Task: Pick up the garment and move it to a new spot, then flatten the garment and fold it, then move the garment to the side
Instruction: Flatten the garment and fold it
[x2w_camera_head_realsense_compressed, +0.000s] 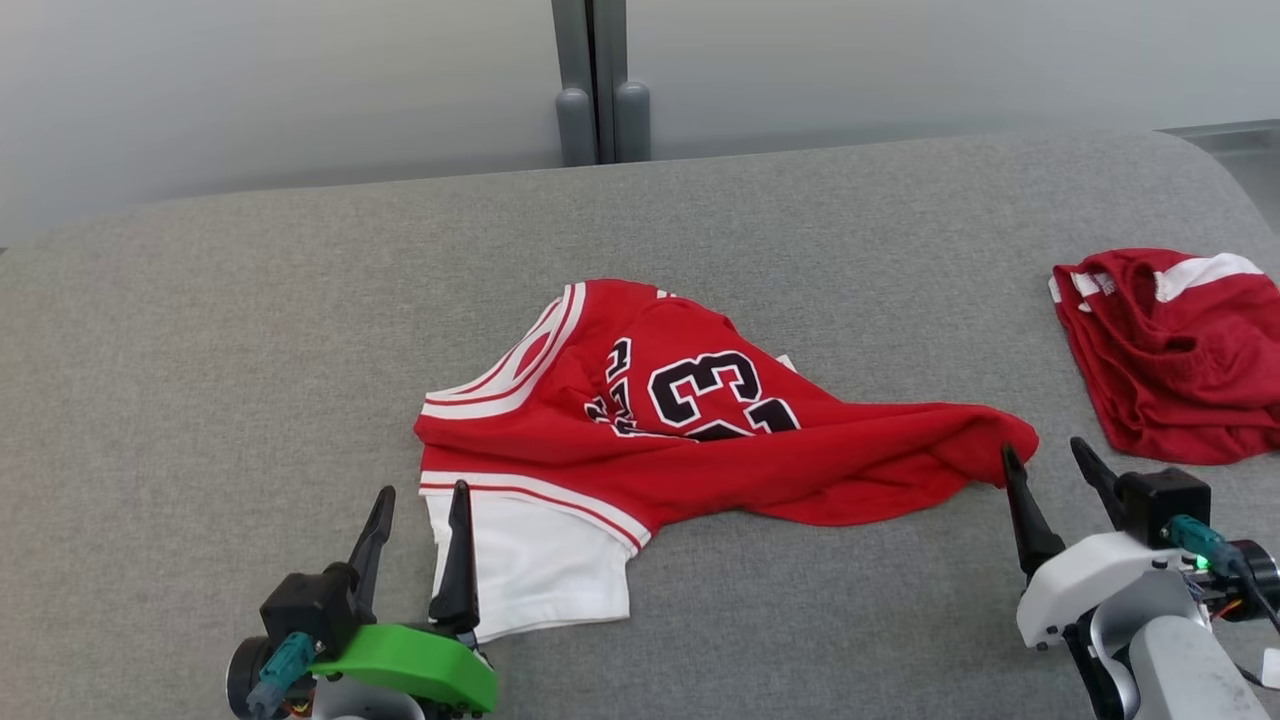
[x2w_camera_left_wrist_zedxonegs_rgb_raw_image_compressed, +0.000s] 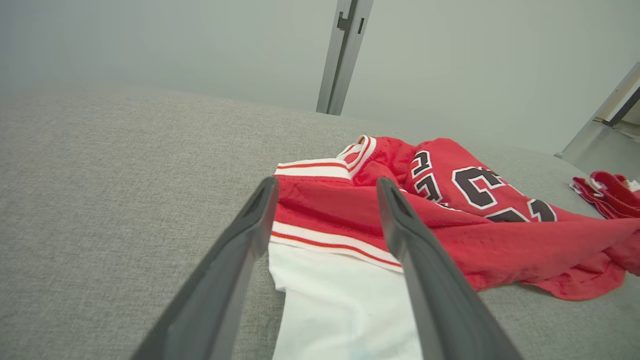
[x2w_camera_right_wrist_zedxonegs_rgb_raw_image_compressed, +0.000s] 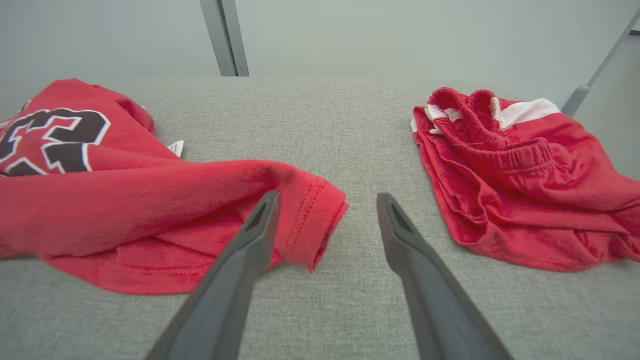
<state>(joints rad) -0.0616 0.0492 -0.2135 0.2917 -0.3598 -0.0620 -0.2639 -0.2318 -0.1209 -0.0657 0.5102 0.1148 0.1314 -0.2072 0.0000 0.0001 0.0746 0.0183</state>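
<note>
Crumpled red basketball jersey (x2w_camera_head_realsense_compressed: 700, 430) with white trim and black number 23: at mid-desk, white panel nearest the robot, one red end drawn out to the right. Left gripper (x2w_camera_head_realsense_compressed: 422, 488): fingers apart, empty, astride the edge of the white panel; contact with the cloth not discernible. Right gripper (x2w_camera_head_realsense_compressed: 1043, 447): fingers apart, empty, left finger just at the jersey's hemmed corner (x2w_camera_right_wrist_zedxonegs_rgb_raw_image_compressed: 310, 220). From right wrist: stitching along that hem, small white tag (x2w_camera_right_wrist_zedxonegs_rgb_raw_image_compressed: 176, 148) beside the number. From head: bunched red shorts with white stripe (x2w_camera_head_realsense_compressed: 1170, 350), well apart at far right. Grey fabric-covered desk (x2w_camera_head_realsense_compressed: 250, 330); behind, pale wall (x2w_camera_head_realsense_compressed: 250, 90) and grey upright post (x2w_camera_head_realsense_compressed: 598, 80).
</note>
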